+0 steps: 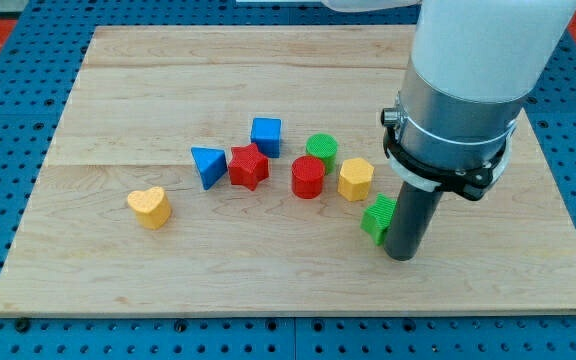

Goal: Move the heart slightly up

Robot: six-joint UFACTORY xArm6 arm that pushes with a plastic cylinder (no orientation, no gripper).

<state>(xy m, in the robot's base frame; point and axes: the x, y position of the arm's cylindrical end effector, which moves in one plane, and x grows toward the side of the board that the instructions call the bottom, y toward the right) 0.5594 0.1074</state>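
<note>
The yellow heart (149,207) lies at the view's left on the wooden board (118,100), apart from the other blocks. My tip (401,256) is far to the heart's right, at the lower right of the board. It touches or nearly touches the right side of a green block (377,219), whose shape is partly hidden by the rod.
A cluster sits mid-board: a blue triangle (207,165), a red star (249,167), a blue cube (266,135), a red cylinder (308,177), a green cylinder (321,150) and a yellow hexagon (356,179). The arm's grey and white body (458,100) looms over the right side.
</note>
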